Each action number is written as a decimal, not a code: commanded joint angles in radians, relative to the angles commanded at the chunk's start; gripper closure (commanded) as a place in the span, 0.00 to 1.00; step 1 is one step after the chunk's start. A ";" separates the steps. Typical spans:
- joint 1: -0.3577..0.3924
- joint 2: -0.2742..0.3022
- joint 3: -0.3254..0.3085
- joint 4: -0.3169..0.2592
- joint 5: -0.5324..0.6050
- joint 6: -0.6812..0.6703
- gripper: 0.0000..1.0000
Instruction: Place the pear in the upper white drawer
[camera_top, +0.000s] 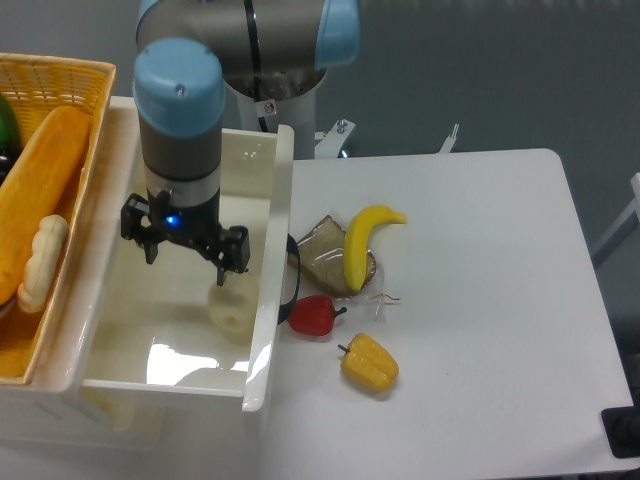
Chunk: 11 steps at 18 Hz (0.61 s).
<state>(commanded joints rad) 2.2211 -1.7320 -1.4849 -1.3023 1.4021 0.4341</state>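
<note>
The pear (230, 308), pale cream-white, is inside the upper white drawer (268, 330), near its right wall and low down by the floor. My gripper (218, 280) points straight down into the drawer, above and to the left of the pear. The blue and grey wrist and the black flange leave both fingers in view. One dark fingertip (220, 272) shows at the top of the pear. The jaws are open and the pear rests on the drawer floor.
A yellow wicker basket (95, 75) holding bread and other food sits on the drawer's left side. On the table to the right lie a yellow banana (362, 240) on a brown wrapped item (325, 250), a red pepper (314, 314) and a yellow bell pepper (369, 362).
</note>
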 joint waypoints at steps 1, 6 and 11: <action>0.021 0.014 0.000 0.000 0.000 0.000 0.00; 0.135 0.078 -0.002 0.000 -0.018 0.002 0.00; 0.254 0.077 -0.026 -0.008 -0.011 0.049 0.00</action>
<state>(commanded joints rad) 2.4755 -1.6551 -1.5108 -1.3100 1.3913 0.4830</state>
